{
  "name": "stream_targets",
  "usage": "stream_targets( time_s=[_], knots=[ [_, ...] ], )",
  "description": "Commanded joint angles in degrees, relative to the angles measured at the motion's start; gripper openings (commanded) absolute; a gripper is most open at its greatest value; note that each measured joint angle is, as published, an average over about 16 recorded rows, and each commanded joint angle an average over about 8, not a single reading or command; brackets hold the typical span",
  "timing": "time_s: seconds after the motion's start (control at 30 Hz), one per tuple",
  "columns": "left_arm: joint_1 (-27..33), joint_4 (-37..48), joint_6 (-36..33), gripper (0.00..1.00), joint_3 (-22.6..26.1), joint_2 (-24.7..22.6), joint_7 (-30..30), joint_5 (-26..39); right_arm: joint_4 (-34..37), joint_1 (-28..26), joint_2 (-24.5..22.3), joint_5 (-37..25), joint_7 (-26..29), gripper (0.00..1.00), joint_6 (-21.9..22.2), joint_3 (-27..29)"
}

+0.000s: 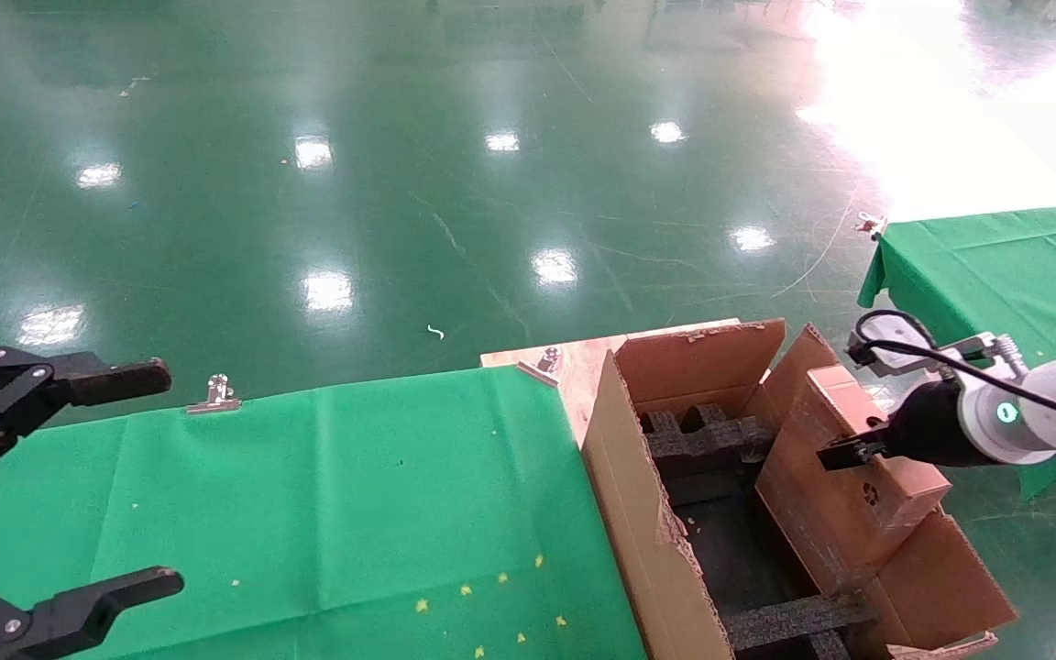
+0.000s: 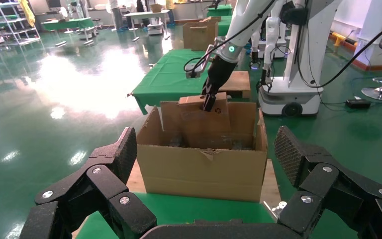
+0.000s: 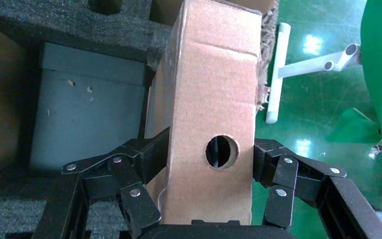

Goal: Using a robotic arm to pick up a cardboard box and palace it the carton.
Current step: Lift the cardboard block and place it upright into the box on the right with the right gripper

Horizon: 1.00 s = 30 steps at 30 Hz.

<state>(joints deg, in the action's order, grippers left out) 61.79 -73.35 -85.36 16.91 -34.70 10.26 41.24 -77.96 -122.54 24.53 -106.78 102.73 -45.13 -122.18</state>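
The right end effector [image 1: 844, 452] on the white robotic arm [image 1: 1037, 408] is closed on the cardboard box [image 1: 867, 440], its black fingers [image 3: 151, 152] pressed flat against the two broad sides while the narrow face with the round hole sits between them. The cardboard box hangs tilted at the right side of the carton [image 1: 647, 522], along its right wall and partly inside the opening, with a small recycling mark on its lower face; whether it touches the wall cannot be told. Inside the carton, black foam inserts [image 1: 702, 440] lie at the far end and across the near end. The carton stands at the right end of a surface [image 1: 308, 504] covered in green cloth, and a metal clip [image 1: 214, 394] bites the far edge. The left end effector [image 1: 79, 477] hovers over the left end of the surface, spread wide and holding nothing.
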Motion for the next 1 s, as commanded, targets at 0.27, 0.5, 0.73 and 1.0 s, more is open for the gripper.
stream_targets(
  time_s=[0.27, 0.5, 0.73, 1.0],
  knots=[
    [0.01, 0.00, 0.01, 1.00, 0.03, 0.01, -0.01, -0.02, 0.04, 2.52, 2.21, -2.06, 3.26, 0.00, 1.53, -0.56],
    [0.01, 0.00, 0.02, 1.00, 0.05, 0.02, -0.02, -0.03, 0.22, 2.75, 2.58, -5.08, 5.42, 0.00, 2.65, -0.42],
    [0.02, 0.00, 0.03, 1.00, 0.07, 0.03, -0.04, -0.05, 0.23, 5.09, 2.73, -9.90, 10.14, 0.00, 3.83, -1.01],
    [0.02, 0.00, 0.04, 1.00, 0.10, 0.04, -0.05, -0.07, 0.33, 9.13, 3.02, -16.37, 18.86, 0.00, 5.93, -1.02]
  ],
)
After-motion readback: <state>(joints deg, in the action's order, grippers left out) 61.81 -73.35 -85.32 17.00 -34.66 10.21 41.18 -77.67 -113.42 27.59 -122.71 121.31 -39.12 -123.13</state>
